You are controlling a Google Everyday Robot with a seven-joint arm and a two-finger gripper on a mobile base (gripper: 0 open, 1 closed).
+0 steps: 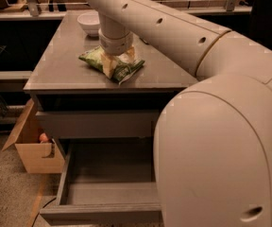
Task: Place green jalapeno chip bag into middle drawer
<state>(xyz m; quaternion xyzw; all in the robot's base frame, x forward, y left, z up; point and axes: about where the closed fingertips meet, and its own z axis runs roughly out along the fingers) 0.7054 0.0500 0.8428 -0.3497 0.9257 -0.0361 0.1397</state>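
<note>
The green jalapeno chip bag lies crinkled on the grey cabinet top, near its front middle. My gripper hangs slightly tilted from the wrist and rests on the bag's middle, hiding part of it. The middle drawer is pulled open below, with a flat grey floor. My arm's large near segment hides the drawer's right part.
A white bowl stands at the back of the cabinet top, behind the gripper. A closed grey drawer front sits above the open drawer. An open cardboard box stands on the floor to the cabinet's left. A workbench runs along the back.
</note>
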